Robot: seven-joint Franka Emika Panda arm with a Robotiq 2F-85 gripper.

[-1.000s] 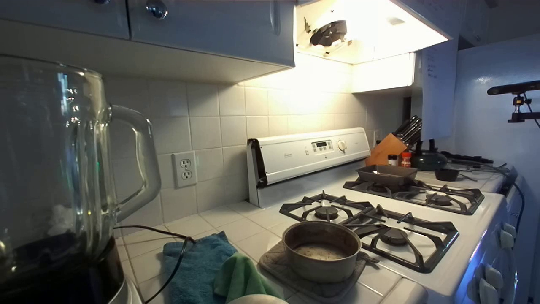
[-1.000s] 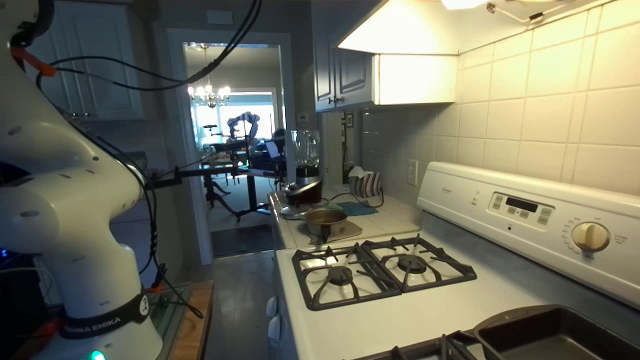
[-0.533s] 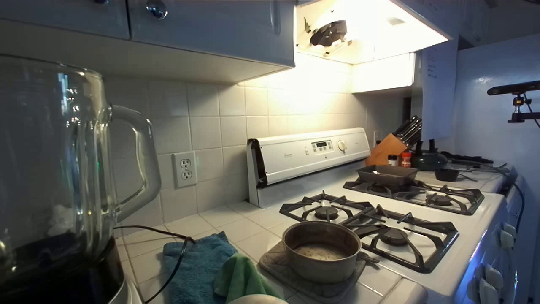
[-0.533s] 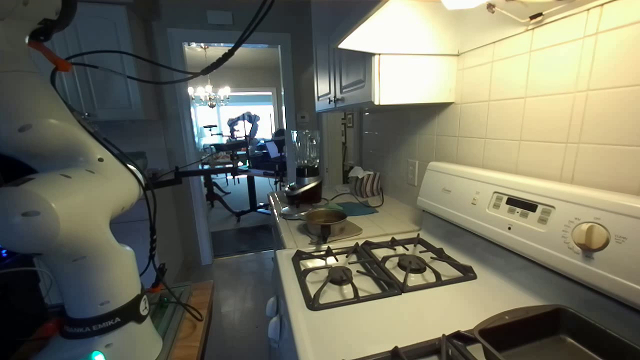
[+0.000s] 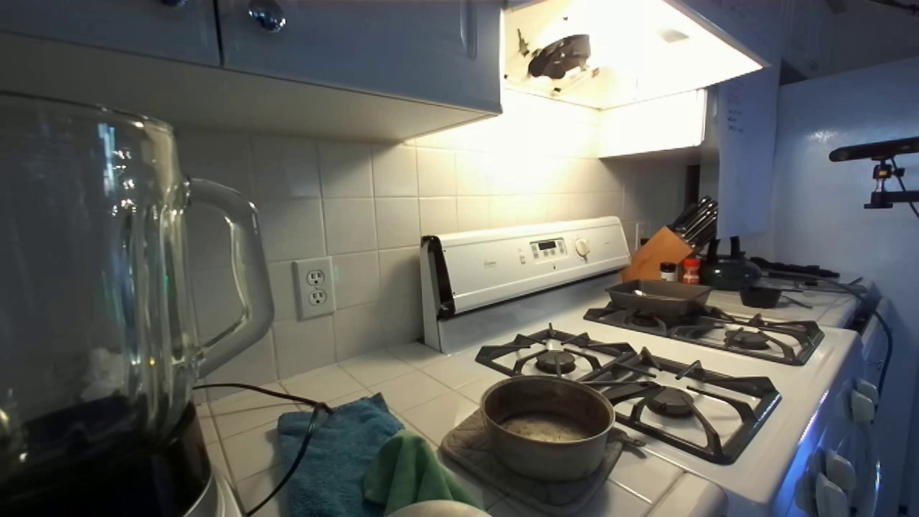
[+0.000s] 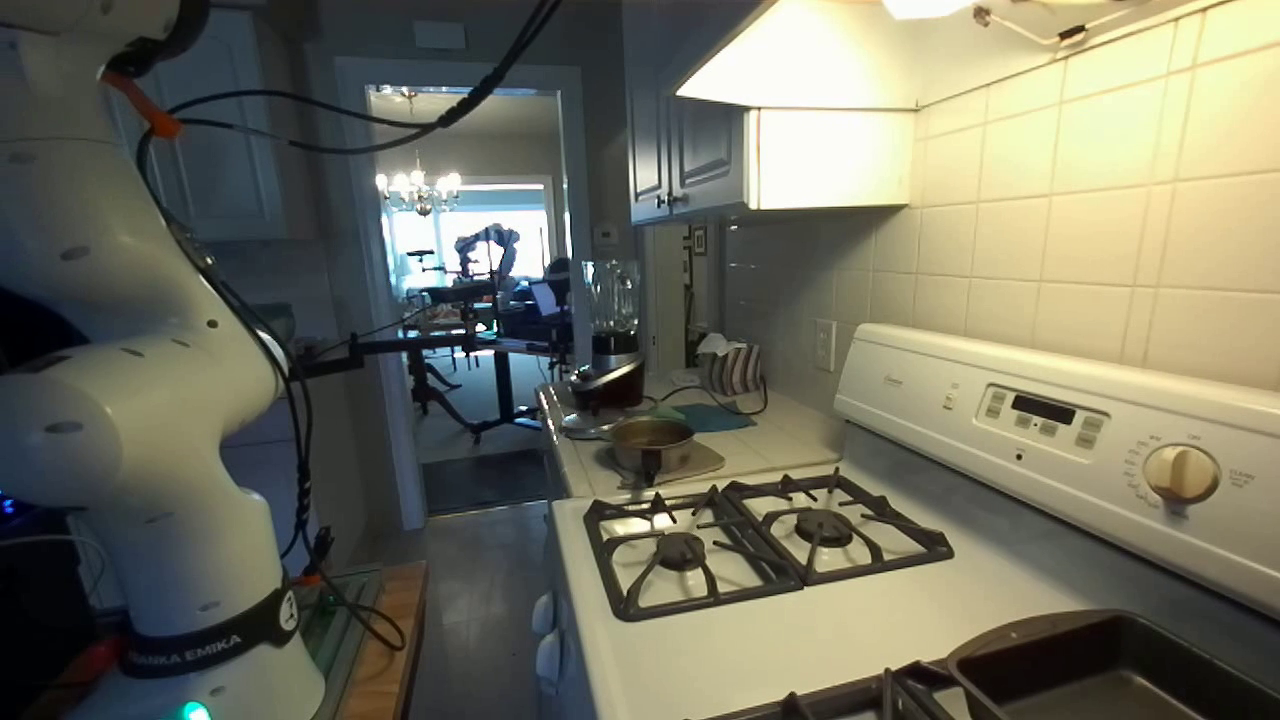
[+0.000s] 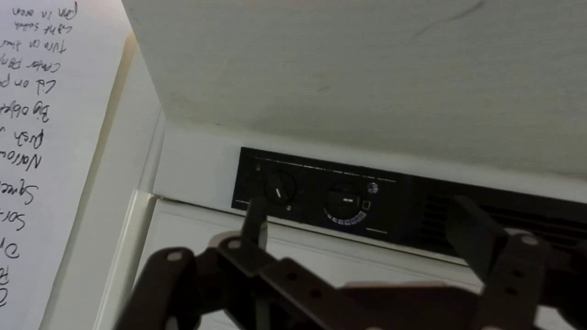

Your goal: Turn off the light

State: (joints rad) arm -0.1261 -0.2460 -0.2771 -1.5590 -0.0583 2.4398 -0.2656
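The lit light (image 6: 925, 8) glows under the range hood (image 5: 707, 32), brightening the tiles behind the stove. In the wrist view, a black control panel (image 7: 312, 183) sits on the hood's white front. It carries a left knob (image 7: 280, 187) and a right knob (image 7: 345, 200), each with a white mark. My gripper (image 7: 360, 206) is open and empty in front of the panel. Its left finger overlaps the panel's lower edge below the left knob; its right finger is over the vent slots (image 7: 435, 220). Neither finger visibly holds a knob. The gripper is out of both exterior views.
The arm (image 6: 150, 400) stands across from the stove (image 6: 700, 660). A paper list (image 7: 50, 137) hangs left of the panel. A pot (image 5: 548, 427), a baking pan (image 5: 657, 296), a blender (image 5: 129, 287) and a knife block (image 5: 657, 253) stand on or beside the stove. Cables (image 6: 470, 100) hang from the arm.
In an exterior view, the upper arm and its cables have moved steadily to the right, toward the hood. The light stays lit and the stove items have not moved.
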